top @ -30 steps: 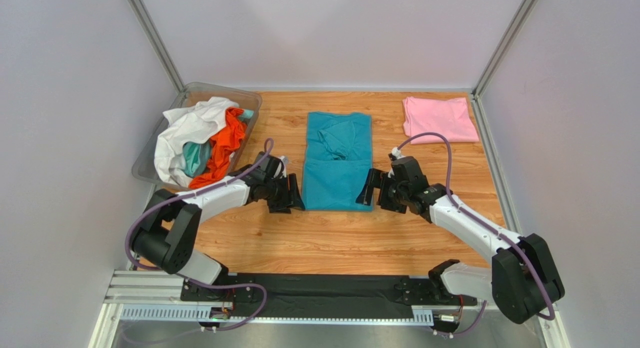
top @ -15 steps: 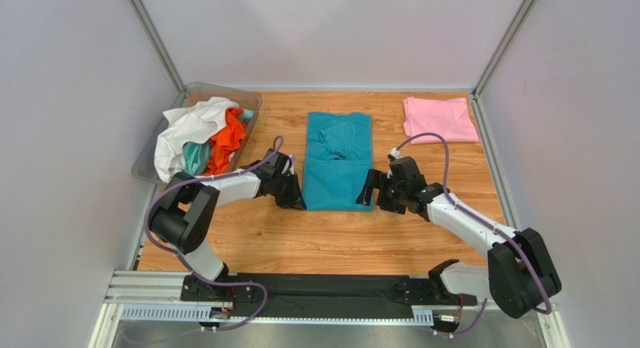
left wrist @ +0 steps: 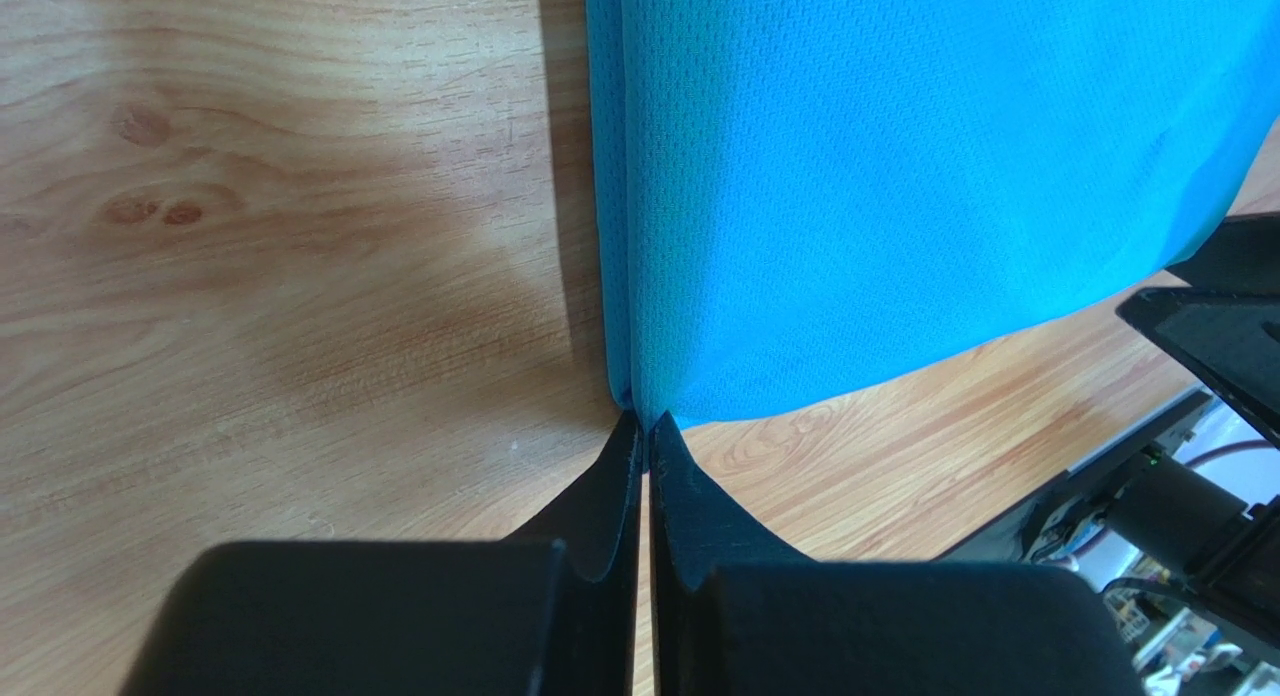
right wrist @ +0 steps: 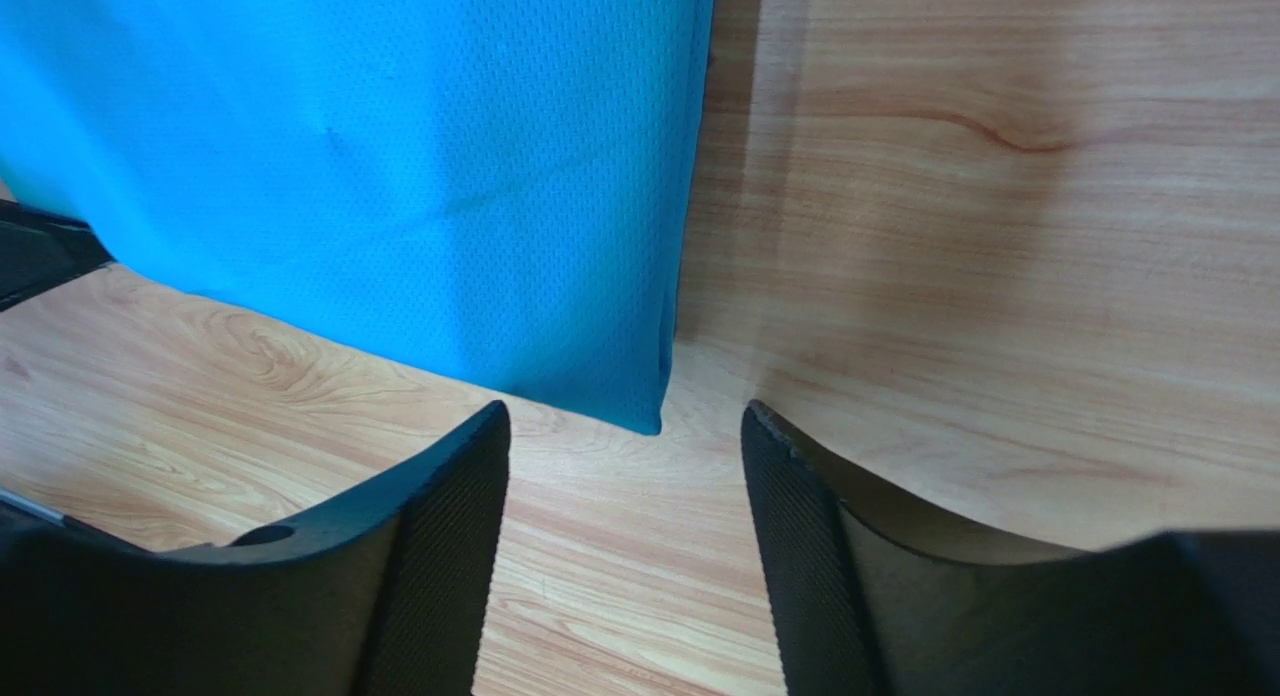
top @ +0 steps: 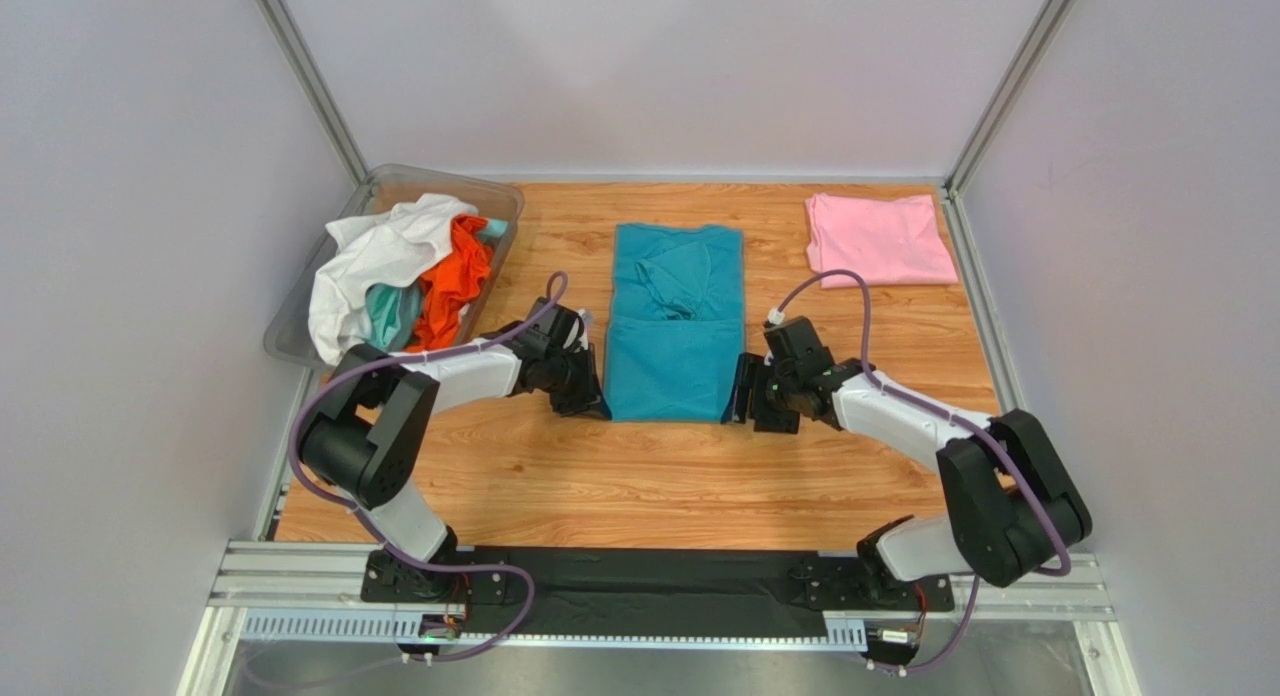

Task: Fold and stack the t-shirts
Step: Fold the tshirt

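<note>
A teal-blue t-shirt (top: 673,329) lies folded into a long strip at the table's middle. My left gripper (top: 598,404) is at the shirt's near left corner. In the left wrist view its jaws (left wrist: 646,422) are pressed together, pinching the very tip of the teal fabric (left wrist: 902,171). My right gripper (top: 747,404) sits at the near right corner. In the right wrist view it (right wrist: 624,426) is open, its fingers standing either side of the teal corner (right wrist: 376,171) without touching it. A pale pink t-shirt (top: 876,239) lies folded at the back right.
A clear plastic bin (top: 301,329) at the back left holds a heap of white (top: 376,261), orange (top: 451,291) and light aqua shirts. Grey walls close in the wooden table (top: 661,471) on both sides and at the back.
My left gripper slid up to the teal shirt's near left corner and shut on it. My right gripper moved in to the near right corner and its jaws have narrowed.
</note>
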